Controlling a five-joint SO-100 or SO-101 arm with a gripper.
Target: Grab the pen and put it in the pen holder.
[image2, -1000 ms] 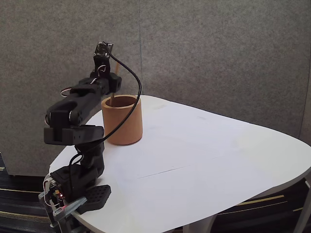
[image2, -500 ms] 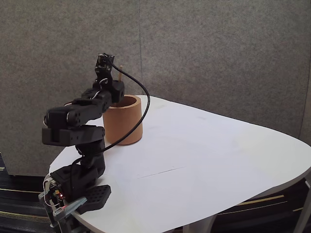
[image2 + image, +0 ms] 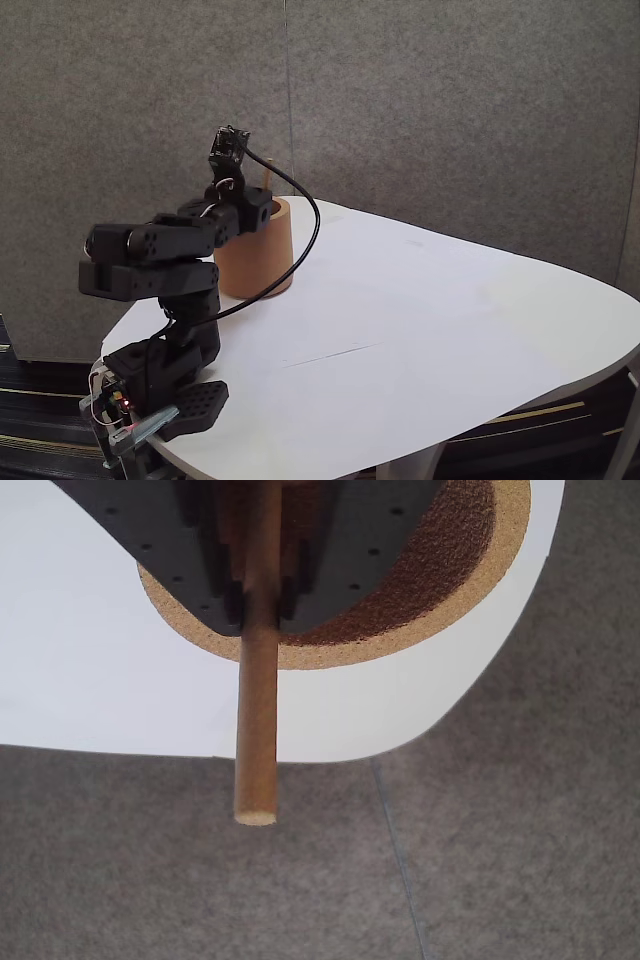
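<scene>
In the fixed view the brown pen holder (image 3: 262, 262) stands at the table's back left. My gripper (image 3: 258, 212) hangs right over its mouth. The thin tan pen (image 3: 265, 181) pokes up out of the gripper, above the cup's rim. In the wrist view the pen (image 3: 256, 740) runs down the middle of the picture, clamped between the black fingers (image 3: 215, 570) of my gripper (image 3: 262, 615), which is shut on it. Behind them shows the pen holder's rough brown rim (image 3: 455, 570). The pen's lower end inside the cup is hidden.
A black cable (image 3: 312, 232) loops from the wrist camera down past the cup. The arm's base (image 3: 160, 395) is clamped at the front left corner of the white table (image 3: 430, 320), which spreads out to the right. Grey panels stand close behind.
The arm has stretched to the right, carrying the gripper and pen from beside the cup's left rim to over its mouth. The pen tip now shows lower and further right.
</scene>
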